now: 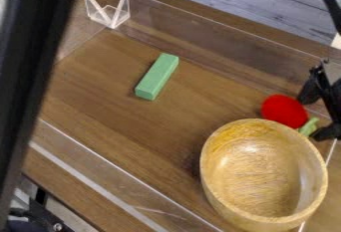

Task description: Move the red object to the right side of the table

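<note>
- Red strawberry toy [280,111] lying on the wood-grain table [107,87], just beyond the rim of the wooden bowl [262,174], up and to its right.
- Small green leafy end [309,127] pointing toward the right edge.
- Black gripper [325,105] at the frame's right edge, just beside the strawberry toy; jaws spread wide, gripping nothing.
- Light green block [158,76] well apart from the bowl, up and to its left.
- Clear acrylic wall [200,22] along the far edge.
</note>
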You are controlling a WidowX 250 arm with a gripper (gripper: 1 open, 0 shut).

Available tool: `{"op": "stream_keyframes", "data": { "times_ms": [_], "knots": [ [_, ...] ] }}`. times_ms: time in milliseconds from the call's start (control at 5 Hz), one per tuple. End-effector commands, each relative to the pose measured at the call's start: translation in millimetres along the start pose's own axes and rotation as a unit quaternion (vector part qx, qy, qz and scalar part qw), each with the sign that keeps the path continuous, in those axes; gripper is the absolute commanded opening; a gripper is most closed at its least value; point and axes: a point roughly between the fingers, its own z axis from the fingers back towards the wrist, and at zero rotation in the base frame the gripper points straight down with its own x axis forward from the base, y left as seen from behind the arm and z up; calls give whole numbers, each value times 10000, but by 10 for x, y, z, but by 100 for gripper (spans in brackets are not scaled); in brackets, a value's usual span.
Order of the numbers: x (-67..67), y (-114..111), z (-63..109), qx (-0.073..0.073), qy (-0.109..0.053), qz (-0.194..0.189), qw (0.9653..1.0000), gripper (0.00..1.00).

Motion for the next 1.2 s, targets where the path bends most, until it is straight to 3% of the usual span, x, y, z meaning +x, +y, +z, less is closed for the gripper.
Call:
{"op": "stream_keyframes", "data": {
  "times_ms": [0, 400, 800, 1000],
  "knots": [
    [-28, 189, 407, 98, -635, 192, 9977, 100],
    [24, 335, 85, 163, -594, 299, 9976, 100],
    [99, 279, 43, 190, -526, 375, 9977, 100],
    [98, 271, 39, 218, -647, 120, 9976, 100]
  ]
}}
